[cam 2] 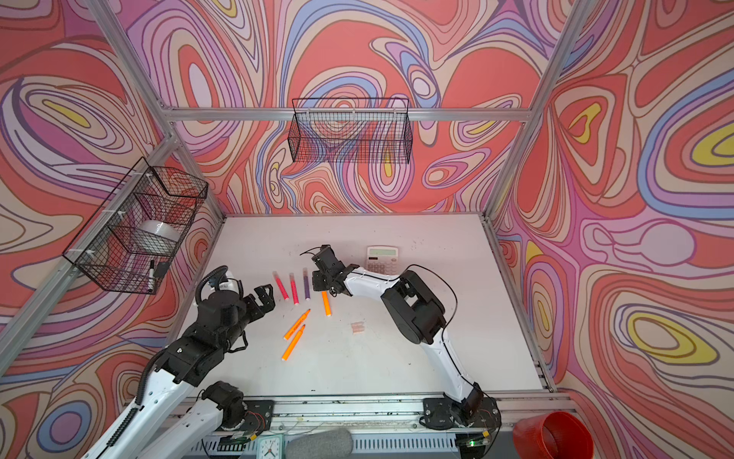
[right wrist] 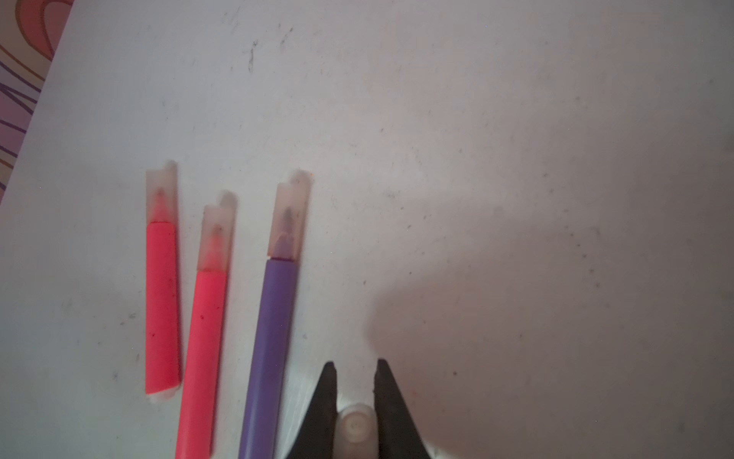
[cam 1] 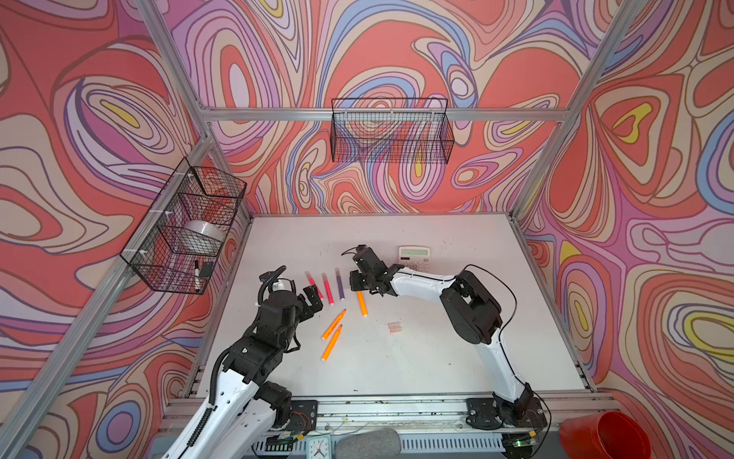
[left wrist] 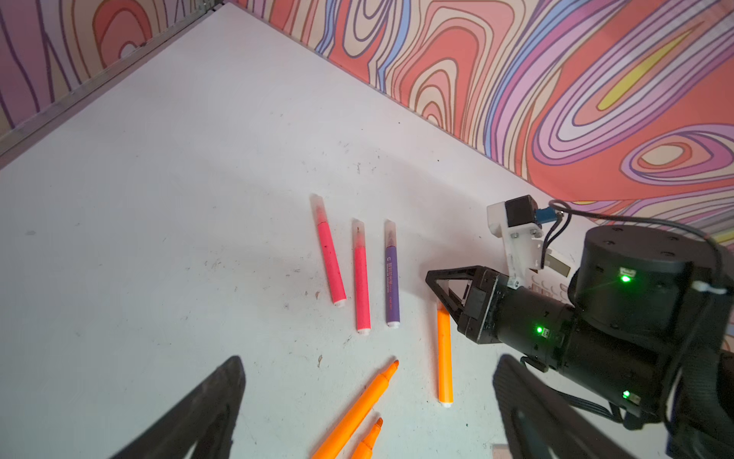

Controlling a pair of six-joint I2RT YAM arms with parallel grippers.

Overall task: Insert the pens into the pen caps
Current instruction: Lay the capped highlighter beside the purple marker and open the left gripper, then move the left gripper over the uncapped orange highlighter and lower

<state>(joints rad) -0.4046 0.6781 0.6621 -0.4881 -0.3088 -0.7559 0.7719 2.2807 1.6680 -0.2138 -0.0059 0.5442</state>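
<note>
Left gripper [cam 1: 313,301], jaws wide, sits nearest two uncapped orange pens [cam 1: 334,324] lying diagonally; right gripper [right wrist: 354,369] pinches the cap [right wrist: 356,427] on the third orange pen [cam 1: 362,305].

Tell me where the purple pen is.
In both top views the purple pen lies rightmost of three capped pens, between a pink pen and the right gripper, shut on a cap.

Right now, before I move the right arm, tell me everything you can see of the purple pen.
The purple pen is a slim, smooth plastic barrel with small print along it and a white end plug. A translucent cap covers its tip, which shows darkly through. It lies flat on the white table, in a row beside two pink pens, touching neither. The right pincer, shut on another pale cap, sits just beside it, apart.
</note>
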